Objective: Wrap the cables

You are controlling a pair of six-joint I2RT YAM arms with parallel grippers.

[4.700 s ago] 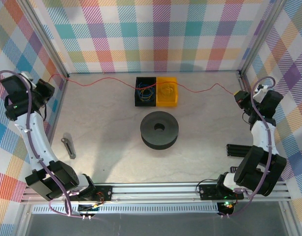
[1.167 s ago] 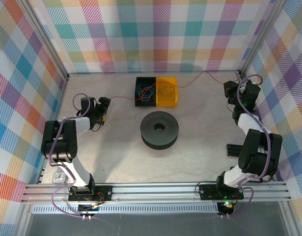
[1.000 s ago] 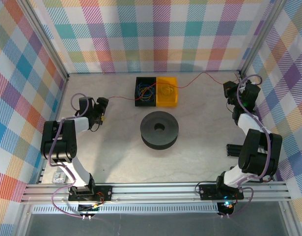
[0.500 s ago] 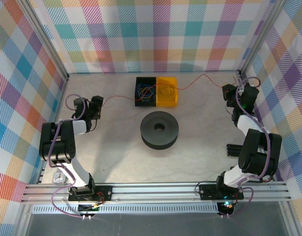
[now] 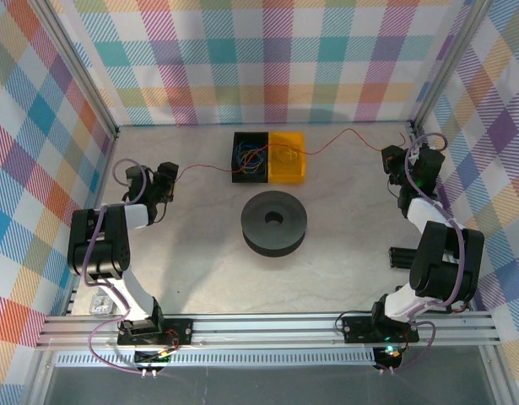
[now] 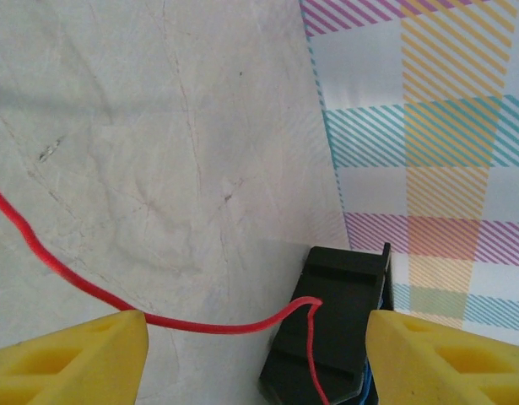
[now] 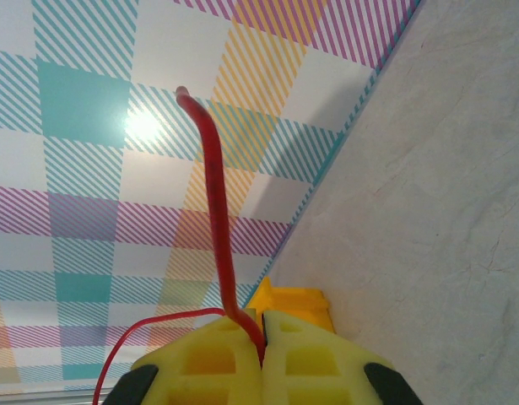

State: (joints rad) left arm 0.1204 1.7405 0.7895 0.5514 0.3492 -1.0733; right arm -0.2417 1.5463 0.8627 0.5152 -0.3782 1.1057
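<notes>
My right jaws were clenched on the red cable (image 7: 215, 228), so that this end could not slip away. My left jaws stood released, and the cable passed loose between them. From there it ran across the black bin (image 5: 249, 157) and the yellow bin (image 5: 288, 157) on the worktop (image 5: 183, 253). The black spool (image 5: 274, 222) lay near, not yet wrapped, I judged.

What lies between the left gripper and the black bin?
In the top view, a slack stretch of red cable crosses bare table from left gripper to black bin.
</notes>
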